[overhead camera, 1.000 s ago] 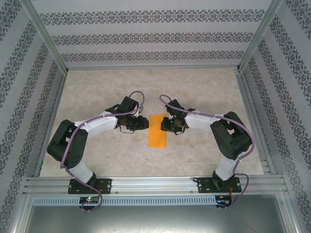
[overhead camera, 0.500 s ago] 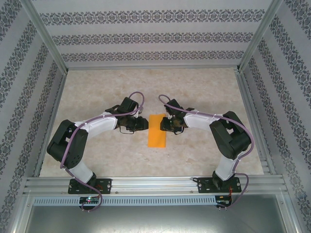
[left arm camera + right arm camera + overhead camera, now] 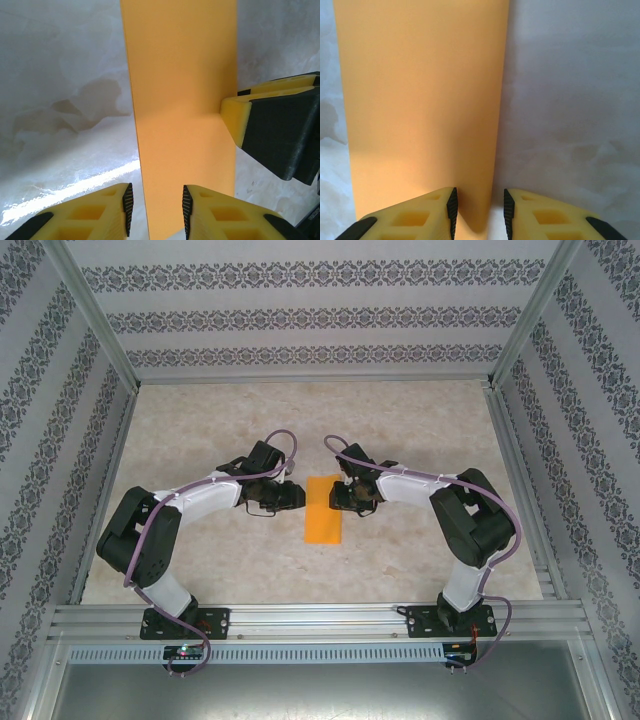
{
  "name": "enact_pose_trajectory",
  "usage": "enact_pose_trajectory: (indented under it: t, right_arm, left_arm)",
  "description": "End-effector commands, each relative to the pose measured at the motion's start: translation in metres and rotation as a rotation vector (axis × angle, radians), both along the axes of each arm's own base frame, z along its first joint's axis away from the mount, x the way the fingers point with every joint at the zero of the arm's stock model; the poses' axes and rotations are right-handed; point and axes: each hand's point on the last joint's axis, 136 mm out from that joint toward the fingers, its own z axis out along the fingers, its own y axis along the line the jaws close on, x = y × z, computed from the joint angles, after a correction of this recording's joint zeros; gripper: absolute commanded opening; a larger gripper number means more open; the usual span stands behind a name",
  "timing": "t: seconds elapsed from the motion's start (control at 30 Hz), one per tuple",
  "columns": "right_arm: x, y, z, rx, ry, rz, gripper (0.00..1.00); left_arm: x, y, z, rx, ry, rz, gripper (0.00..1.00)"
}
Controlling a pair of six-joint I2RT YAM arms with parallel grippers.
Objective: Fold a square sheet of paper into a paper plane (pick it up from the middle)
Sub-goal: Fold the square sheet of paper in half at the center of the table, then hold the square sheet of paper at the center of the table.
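Left gripper (image 3: 301, 497) slightly nearer; right gripper (image 3: 337, 497) opposite; both agape astride edges of orange paper (image 3: 322, 515)

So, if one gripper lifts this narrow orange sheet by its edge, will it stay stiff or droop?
Likely droop: the orange sheet lies thin and flat on the table, with no visible thickness at its edges. It looks very light, so a push would probably slide it over the smooth table rather than buckle it.
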Motion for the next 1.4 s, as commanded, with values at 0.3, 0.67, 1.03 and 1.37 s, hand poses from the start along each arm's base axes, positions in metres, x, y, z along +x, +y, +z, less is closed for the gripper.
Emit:
enact_pose_trajectory:
  t: [0.3,0.67,1.03,1.37]
  right_arm:
    - [-0.008,0.019,-0.020,0.006,0.022,0.084,0.33]
    - [-0.007,0.020,-0.018,0.009,0.018,0.083,0.33]
    - [-0.010,0.020,-0.021,0.012,0.023,0.082,0.33]
    - [-0.010,0.020,-0.022,0.015,0.024,0.081,0.33]
  left_arm:
    - [0.002,-0.002,0.003,-0.034,-0.001,0.003,0.35]
    - [0.013,-0.017,0.001,-0.091,0.005,0.014,0.32]
    - [0.027,-0.036,-0.013,-0.102,0.015,0.005,0.22]
    - [0.029,-0.041,-0.034,-0.062,0.040,-0.012,0.14]
